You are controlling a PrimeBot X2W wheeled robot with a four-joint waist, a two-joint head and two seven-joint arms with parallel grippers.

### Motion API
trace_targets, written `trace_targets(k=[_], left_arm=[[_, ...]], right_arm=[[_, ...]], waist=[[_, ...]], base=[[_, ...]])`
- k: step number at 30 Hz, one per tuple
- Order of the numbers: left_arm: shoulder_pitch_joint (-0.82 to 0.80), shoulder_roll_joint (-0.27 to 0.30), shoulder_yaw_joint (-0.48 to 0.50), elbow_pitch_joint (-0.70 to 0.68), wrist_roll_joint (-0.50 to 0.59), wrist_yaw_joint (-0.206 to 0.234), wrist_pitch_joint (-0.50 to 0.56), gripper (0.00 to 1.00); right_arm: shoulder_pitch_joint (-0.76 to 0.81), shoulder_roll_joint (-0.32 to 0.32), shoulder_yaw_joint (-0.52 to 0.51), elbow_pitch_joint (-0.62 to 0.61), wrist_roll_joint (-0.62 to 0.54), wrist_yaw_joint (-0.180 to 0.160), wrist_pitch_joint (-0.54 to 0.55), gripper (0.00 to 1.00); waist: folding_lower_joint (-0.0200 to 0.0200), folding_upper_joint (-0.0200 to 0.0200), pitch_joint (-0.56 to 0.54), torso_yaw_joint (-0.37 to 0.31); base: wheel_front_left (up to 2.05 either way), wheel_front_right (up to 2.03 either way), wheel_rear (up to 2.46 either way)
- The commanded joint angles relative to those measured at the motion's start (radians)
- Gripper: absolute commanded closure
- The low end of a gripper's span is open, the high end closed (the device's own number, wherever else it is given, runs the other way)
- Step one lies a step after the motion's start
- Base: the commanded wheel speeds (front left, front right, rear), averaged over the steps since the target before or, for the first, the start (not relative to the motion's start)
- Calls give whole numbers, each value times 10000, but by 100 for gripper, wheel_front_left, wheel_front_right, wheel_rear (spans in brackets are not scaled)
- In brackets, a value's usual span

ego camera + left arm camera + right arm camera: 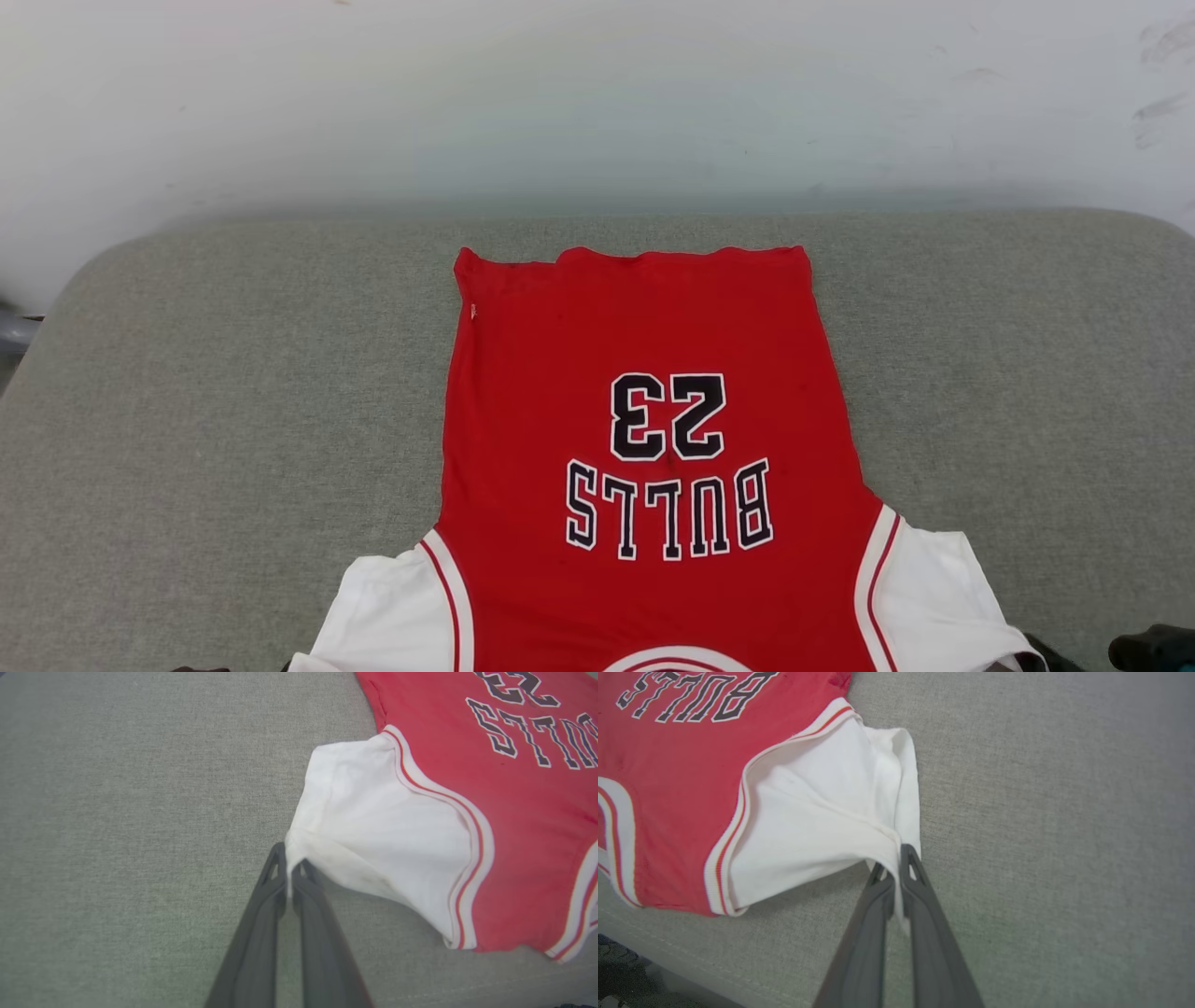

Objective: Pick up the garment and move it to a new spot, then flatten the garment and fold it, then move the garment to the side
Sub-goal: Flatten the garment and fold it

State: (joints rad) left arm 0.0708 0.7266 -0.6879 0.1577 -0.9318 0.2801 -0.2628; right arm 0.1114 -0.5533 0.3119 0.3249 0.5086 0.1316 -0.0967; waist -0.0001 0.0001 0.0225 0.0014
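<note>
The garment point(644, 355) lies spread flat on a grey padded surface, print side up, with "BULLS 23" reading upside down from my head. Its hem points away from me and its white sleeves lie nearest me. In the left wrist view my left gripper point(290, 861) is shut on the outer corner of one white sleeve point(373, 821), beside the red body point(514, 826). In the right wrist view my right gripper point(893, 858) is shut on the edge of the other white sleeve point(817, 807), which is lifted slightly off the surface next to the red body point(682, 765).
The grey padded surface point(233, 392) stretches wide on both sides of the shirt and beyond its hem. A white wall point(597, 93) rises behind it. The pad's front edge, with dark floor point(626, 970) below it, runs close to the right sleeve.
</note>
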Motion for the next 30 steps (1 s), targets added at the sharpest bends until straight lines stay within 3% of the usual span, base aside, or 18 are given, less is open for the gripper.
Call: trace_targets(k=[1,5,11,18,24,30], left_arm=[[-144,-26,21,-18,99,-27,-26,100],[-204,-131,48,-112,222,-19,-26,100],[-291,-463,556,-426,515,14,-26,100],[-901,-926,853,-663,1239,-194,-26,100],[-1675,-1374,1016,-849,1910,-382,-26,100],[-2255,-1993,1180,-964,2536,-660,-26,100]], right_arm=[[-70,59,-141,-92,-132,-18,-17,0],[-207,58,-514,-232,-218,-18,-72,0],[-988,-524,-1921,-858,-494,-17,-225,0],[-3196,-1364,-2787,-2432,-822,-17,677,0],[-6027,-1689,-2289,-3022,-630,-17,2005,0],[-8817,-1553,-1469,-1950,-631,-17,3420,0]], waist=[[1,-1,0,-2],[1,-1,27,20],[1,-1,349,116],[1,-1,1281,547],[1,-1,2381,1222],[1,-1,3309,1997]], base=[[0,0,0],[0,0,0],[0,0,0],[0,0,0],[0,0,0],[0,0,0]])
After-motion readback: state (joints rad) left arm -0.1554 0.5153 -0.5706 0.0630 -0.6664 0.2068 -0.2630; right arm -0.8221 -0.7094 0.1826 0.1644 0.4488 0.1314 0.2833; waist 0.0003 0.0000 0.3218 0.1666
